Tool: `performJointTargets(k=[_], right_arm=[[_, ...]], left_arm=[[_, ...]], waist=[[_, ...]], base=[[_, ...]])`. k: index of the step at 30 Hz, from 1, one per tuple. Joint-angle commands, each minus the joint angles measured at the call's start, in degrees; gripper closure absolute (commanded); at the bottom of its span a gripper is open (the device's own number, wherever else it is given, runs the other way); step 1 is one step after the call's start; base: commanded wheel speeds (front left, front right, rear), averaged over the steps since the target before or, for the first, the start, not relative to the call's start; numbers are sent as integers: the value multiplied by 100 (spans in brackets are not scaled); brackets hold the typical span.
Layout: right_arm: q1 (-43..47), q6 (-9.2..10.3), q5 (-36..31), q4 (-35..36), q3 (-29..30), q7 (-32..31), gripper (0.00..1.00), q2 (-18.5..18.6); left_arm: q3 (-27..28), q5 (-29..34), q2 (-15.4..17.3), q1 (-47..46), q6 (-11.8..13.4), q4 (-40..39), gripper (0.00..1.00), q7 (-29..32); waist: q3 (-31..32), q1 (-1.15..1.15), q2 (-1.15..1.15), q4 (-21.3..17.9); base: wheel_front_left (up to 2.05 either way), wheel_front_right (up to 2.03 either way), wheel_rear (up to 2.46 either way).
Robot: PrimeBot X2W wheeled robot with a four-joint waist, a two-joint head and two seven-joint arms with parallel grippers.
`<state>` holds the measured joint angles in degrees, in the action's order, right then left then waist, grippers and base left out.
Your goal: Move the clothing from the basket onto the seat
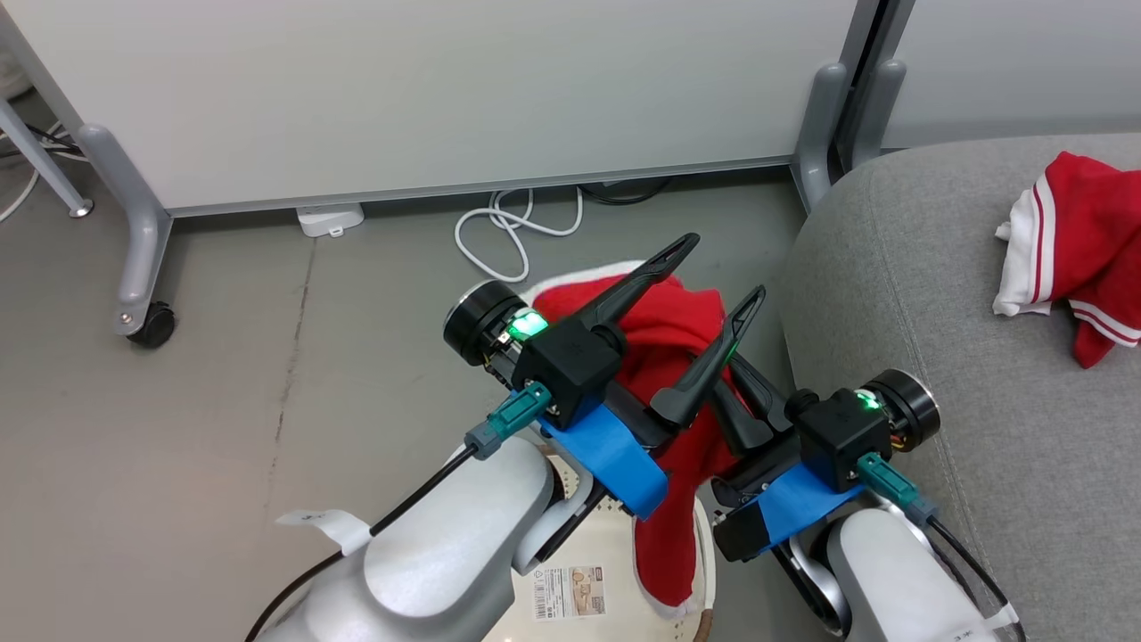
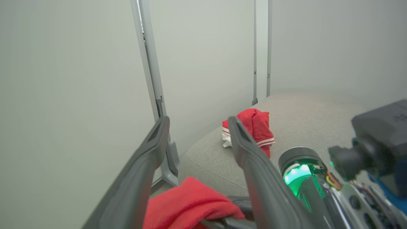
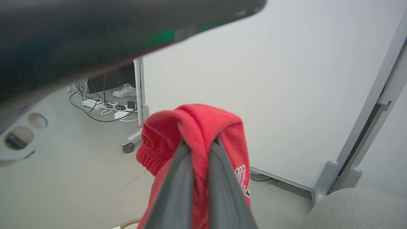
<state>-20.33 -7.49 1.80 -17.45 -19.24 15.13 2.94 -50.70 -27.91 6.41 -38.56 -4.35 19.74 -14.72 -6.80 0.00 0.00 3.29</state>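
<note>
- right gripper (image 3: 200, 146): fingers narrow, pinched on a fold of the held garment (image 3: 194, 127); red cloth drapes over both fingertips; white lettering shows on its right side
- held garment hangs in mid-air at the centre of the scene, above the basket (image 1: 611, 548); its lower end dangles over the basket's right part, close to the rim; cannot tell if it touches
- left gripper (image 1: 720, 267): fingers wide, clamping nothing; they cross just above the right gripper's fingers, with red cloth low between them
- second garment (image 1: 1079, 241) lies crumpled on the seat (image 1: 918, 294), far right; the seat stands just right of the basket
- risk: the pinch looks like a thin fold only; a fast swing right could let the cloth slide out and drop onto the floor (image 1: 223, 374) between basket and seat
- risk: the dangling end could catch the basket rim and drag or tip the basket if the lift is too low
- risk: the two arms are very close; moving the right one first could knock the left fingers or snag cloth on them
- risk: releasing too near the seat's rounded edge; the garment could slip off
</note>
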Motion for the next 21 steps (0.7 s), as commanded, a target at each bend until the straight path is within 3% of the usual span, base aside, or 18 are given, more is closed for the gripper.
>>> performJointTargets(k=[1,9,21], right_arm=[[-60,-1,37,17,21,2,100,-8],[-28,-1,-29,64,218,2,100,-4],[144,-1,-302,326,759,3,100,-5]], left_arm=[[1,27,26,-18,25,6,0,-6],[-35,121,139,-48,91,19,0,-18],[-144,257,284,-105,150,-51,0,-10]], waist=[[-10,0,0,-1],[-155,0,0,-174],[-455,0,0,-927]], base=[[0,0,0],[0,0,0],[0,0,0]])
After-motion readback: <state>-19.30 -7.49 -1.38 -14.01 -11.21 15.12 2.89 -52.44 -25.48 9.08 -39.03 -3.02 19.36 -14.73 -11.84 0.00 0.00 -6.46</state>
